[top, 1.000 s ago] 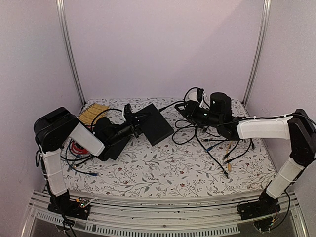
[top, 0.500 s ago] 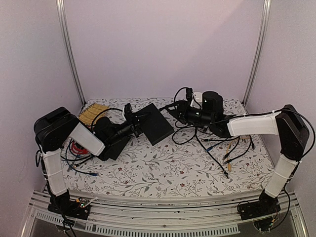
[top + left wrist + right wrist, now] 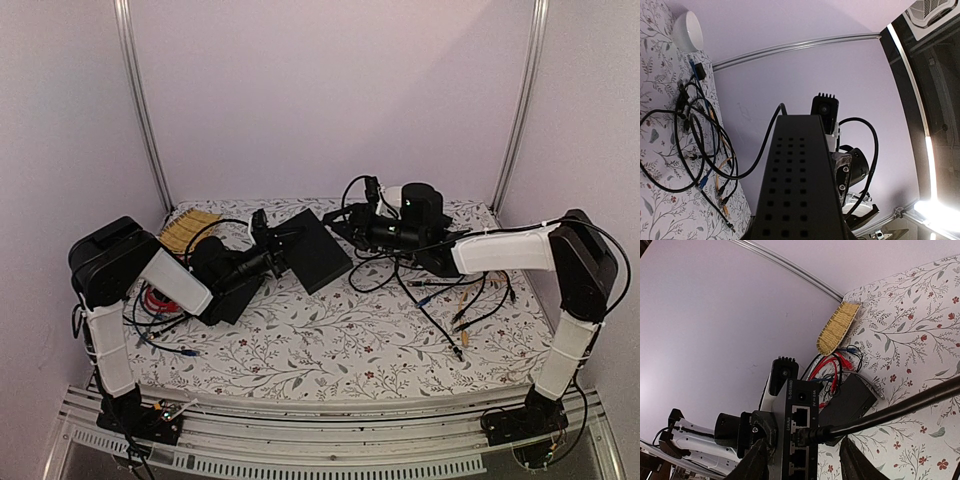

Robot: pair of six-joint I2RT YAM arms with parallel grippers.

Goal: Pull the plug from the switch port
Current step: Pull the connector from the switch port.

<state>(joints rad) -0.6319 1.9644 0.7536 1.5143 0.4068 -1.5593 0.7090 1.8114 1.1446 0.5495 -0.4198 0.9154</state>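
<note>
Top external, left pincer clamping switch, right pincer half-open astride plug, tangled cables beneath, straw fan behind.

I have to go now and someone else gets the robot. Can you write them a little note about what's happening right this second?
Left tool: shut on the switch, with the switch's sockets facing the right arm.
Right tool: open, with one finger on each side of the plug.
Plug: seated in a socket, with its black cable trailing away over the flowered cloth.
Done: the switch is gripped and the right tool is lined up.
Left to do: close on the plug and probably pull it straight out while the left tool holds firm.
</note>
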